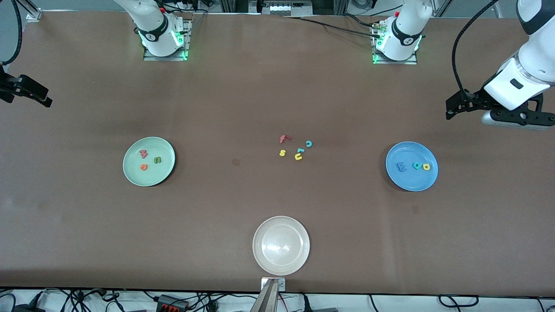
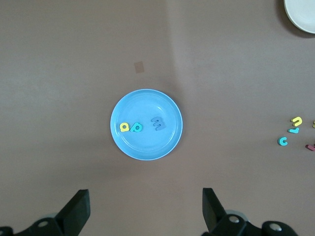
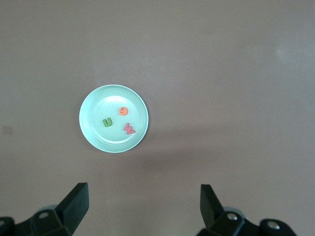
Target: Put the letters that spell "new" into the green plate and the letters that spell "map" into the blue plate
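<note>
Front view: green plate (image 1: 149,161), frame centre-left, holds olive n (image 1: 158,160), orange e (image 1: 144,167), salmon w (image 1: 143,153). Blue plate (image 1: 411,166), centre-right, holds blue m (image 1: 401,166), teal p (image 1: 417,165), yellow a (image 1: 426,167). Spare letters (image 1: 296,148) mid-frame; cream plate (image 1: 281,245) bottom centre.

Left wrist view: left gripper (image 2: 146,209) empty, jaws spread, above blue plate, frame centre.

Right wrist view: right gripper (image 3: 144,206) empty, jaws spread, above green plate, centre-left of frame.
</note>
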`<action>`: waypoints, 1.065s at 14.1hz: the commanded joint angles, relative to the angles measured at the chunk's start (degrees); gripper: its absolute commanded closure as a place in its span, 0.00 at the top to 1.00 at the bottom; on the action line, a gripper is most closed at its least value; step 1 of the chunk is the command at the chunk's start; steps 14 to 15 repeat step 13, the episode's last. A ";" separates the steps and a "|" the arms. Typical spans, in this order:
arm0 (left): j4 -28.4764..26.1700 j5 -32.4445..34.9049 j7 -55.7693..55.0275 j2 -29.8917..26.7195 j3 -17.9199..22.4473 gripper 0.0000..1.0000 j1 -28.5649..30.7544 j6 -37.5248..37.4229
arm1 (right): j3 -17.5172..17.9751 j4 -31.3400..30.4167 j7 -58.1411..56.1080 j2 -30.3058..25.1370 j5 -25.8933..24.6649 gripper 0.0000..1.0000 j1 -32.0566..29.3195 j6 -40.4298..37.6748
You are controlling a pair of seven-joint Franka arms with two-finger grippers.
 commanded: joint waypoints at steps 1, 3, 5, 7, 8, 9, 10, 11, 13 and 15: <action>1.83 -0.17 -0.55 0.77 -0.12 1.00 -0.14 -1.25 | -0.10 -1.33 -0.59 -2.13 -0.77 1.00 0.05 -1.07; 1.83 -0.17 -0.55 0.77 -0.12 1.00 -0.14 -1.25 | -0.10 -1.33 -0.59 -2.14 -0.77 1.00 -0.03 -1.07; 1.83 -0.17 -0.55 0.77 -0.12 1.00 -0.14 -1.25 | -0.10 -1.42 -0.50 -2.05 -0.69 1.00 -0.12 -1.07; 1.83 -0.17 -0.55 0.86 -0.12 1.00 -0.14 -1.25 | -0.19 -1.59 -0.42 -1.87 -0.60 1.00 -0.21 -0.81; 1.83 -0.17 -0.55 0.86 -0.12 1.00 -0.14 -1.25 | -0.19 -1.94 -0.42 -1.79 -0.60 1.00 -0.12 -0.37; 1.83 -0.17 -0.55 0.77 -0.12 1.00 -0.14 -1.25 | -0.19 -2.03 -0.42 -1.70 -0.60 1.00 -0.04 -0.02; 1.83 -0.17 -0.55 0.86 -0.12 1.00 -0.14 -1.25 | -0.19 -2.03 -0.42 -1.61 -0.69 1.00 -0.12 -0.02; 1.83 -0.17 -0.55 0.86 -0.12 1.00 -0.23 -1.25 | -0.19 -2.03 -0.42 -1.61 -0.69 1.00 -0.12 -0.02; 1.83 -0.17 -0.55 0.86 -0.12 1.00 -0.14 -1.25 | -0.19 -2.03 -0.42 -1.70 -0.60 1.00 -0.03 -0.11; 1.83 -0.17 -0.55 0.86 -0.12 1.00 -0.14 -1.25 | -0.19 -2.03 -0.42 -1.70 -0.60 1.00 -0.03 -0.11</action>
